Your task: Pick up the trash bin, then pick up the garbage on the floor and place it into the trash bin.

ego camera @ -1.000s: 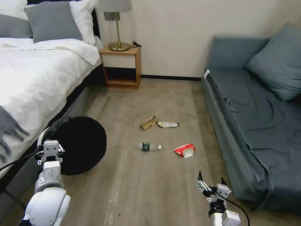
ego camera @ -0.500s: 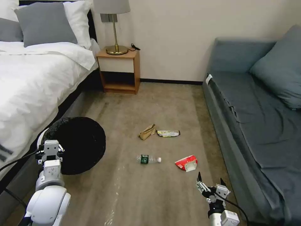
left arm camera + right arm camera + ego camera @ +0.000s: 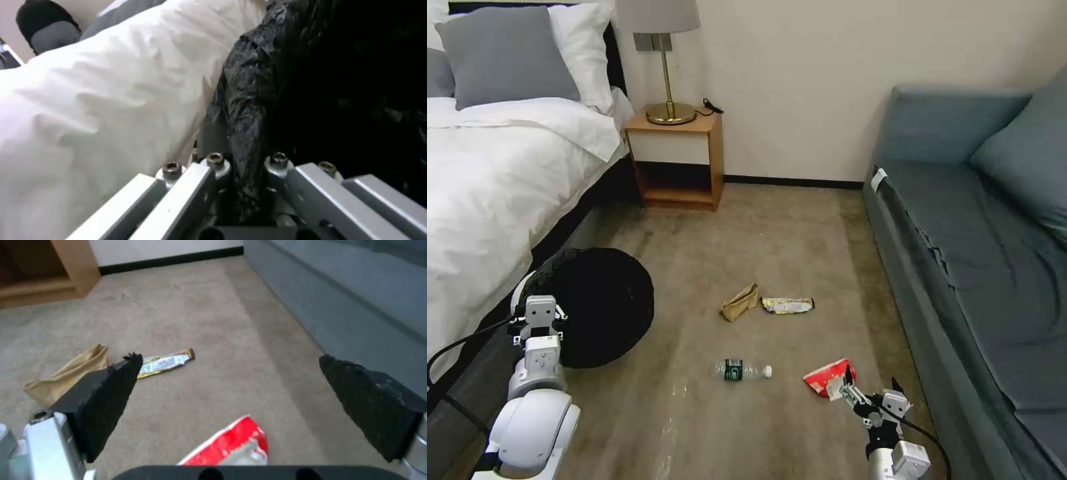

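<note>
Hovering low over the floor, the right pincer (image 3: 870,392) gapes wide just short of the red-white packet (image 3: 828,377), which lies straight ahead between its jaws. The left pincer (image 3: 247,173) clamps the black-lined trash bin (image 3: 597,307) beside the bed (image 3: 494,180).

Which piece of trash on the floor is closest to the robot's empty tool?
The red-white crumpled packet. It lies right at the open right tool; the bottle, paper bag and snack wrapper lie farther off.

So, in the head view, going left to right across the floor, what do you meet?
left gripper → trash bin → bottle → snack wrapper → red-white packet → right gripper → sofa
</note>
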{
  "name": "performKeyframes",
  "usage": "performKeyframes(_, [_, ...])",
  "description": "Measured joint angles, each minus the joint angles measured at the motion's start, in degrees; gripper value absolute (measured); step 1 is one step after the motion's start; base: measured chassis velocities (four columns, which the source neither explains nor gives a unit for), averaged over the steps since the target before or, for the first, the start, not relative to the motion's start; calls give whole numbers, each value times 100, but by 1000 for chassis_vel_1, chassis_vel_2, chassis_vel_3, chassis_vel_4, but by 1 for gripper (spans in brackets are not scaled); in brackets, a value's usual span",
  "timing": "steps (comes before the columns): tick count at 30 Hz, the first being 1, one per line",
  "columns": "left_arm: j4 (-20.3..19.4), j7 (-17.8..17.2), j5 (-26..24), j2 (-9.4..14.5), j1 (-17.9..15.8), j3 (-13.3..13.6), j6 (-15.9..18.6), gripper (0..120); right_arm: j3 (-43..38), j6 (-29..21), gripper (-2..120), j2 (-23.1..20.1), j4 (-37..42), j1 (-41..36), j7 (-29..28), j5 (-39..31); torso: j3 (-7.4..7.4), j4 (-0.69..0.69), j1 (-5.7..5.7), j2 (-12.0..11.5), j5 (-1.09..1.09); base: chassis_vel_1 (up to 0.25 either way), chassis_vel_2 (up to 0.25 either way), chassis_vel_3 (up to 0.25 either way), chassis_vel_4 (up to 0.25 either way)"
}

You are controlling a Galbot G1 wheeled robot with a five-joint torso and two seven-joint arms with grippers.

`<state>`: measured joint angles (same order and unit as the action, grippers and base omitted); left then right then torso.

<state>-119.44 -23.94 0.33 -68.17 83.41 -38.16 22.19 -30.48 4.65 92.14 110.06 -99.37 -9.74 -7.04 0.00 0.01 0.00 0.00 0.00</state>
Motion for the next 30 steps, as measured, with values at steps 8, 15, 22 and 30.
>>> performKeyframes(8, [1, 2, -2, -28, 21, 25, -52, 3, 21, 200, 100, 0, -80, 7, 60, 23, 0, -1, 0, 0, 1, -134, 146, 147, -156])
performKeyframes(15, [-21, 4, 17, -82, 75, 35, -130, 3, 14, 238, 100, 0, -41, -44, 88, 46, 0, -1, 0, 0, 0, -36, 59, 61, -59])
performKeyframes(22, [-61, 6, 42, -111, 157, 42, -190, 2, 22, 261, 100, 0, -75, -58, 89, 107, 0, -1, 0, 1, 0, 0, 0, 0, 0])
performKeyframes(30, [-56, -5, 85, -138, 193, 17, -274, 2, 40, 246, 100, -1, -143, -32, 88, 125, 0, -1, 0, 1, 0, 0, 0, 0, 0])
